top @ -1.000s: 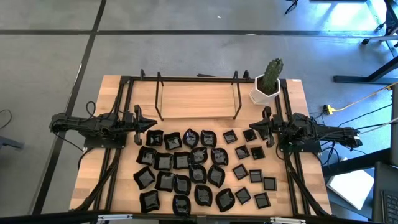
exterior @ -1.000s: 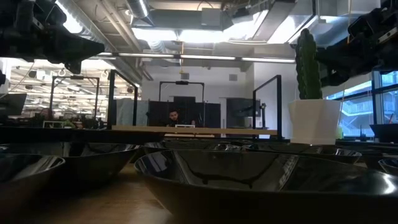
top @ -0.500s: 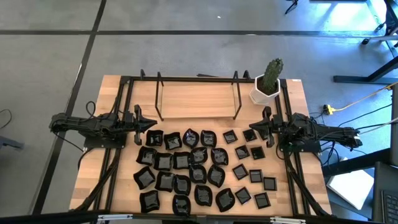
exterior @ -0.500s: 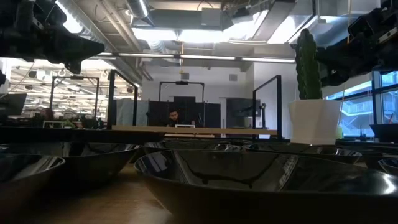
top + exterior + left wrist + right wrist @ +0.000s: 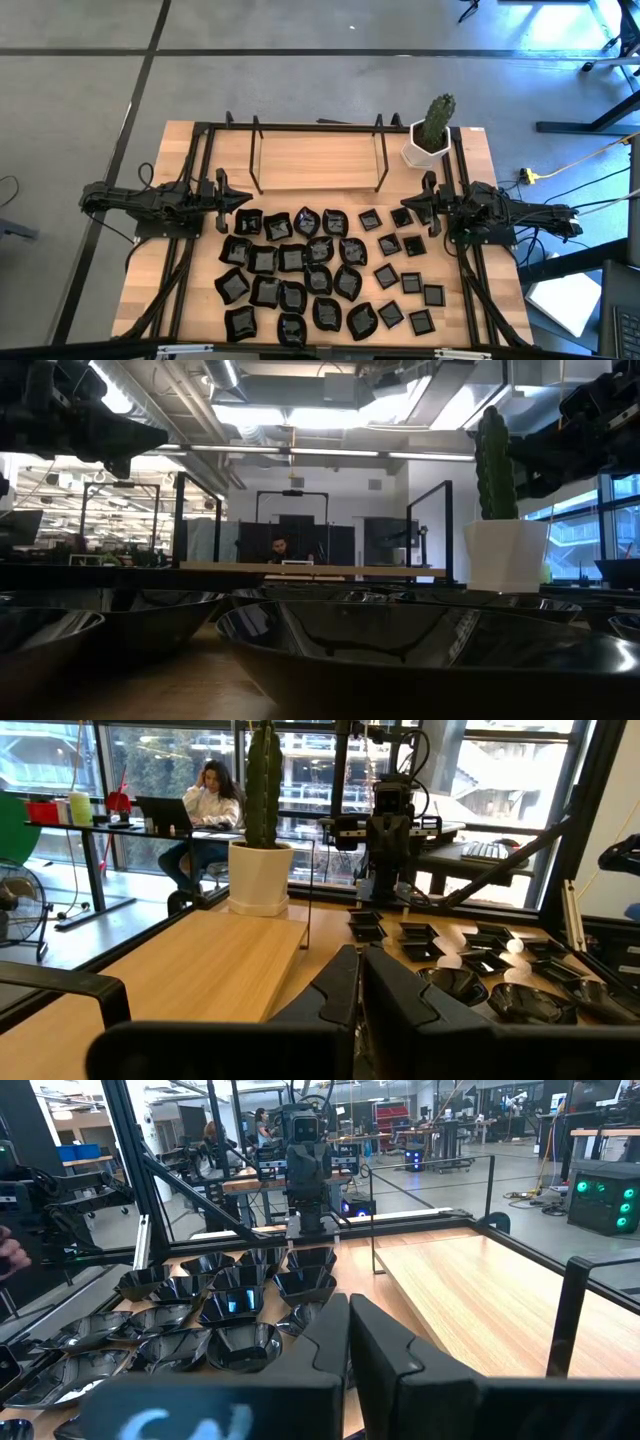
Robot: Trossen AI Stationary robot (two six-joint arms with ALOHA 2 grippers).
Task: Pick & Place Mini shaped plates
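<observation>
nothing has moved since the earlier frame: left gripper (image 5: 243, 200) and right gripper (image 5: 408, 205), both clenched and empty, flank the mini shaped plates (image 5: 320, 265) across the desk's (image 5: 320, 160) lower centre.

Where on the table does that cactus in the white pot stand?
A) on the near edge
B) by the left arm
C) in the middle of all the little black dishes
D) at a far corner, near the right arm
D: in the high view the cactus pot stands at the table's far right corner, just behind the right gripper, apart from the black dishes.
</observation>
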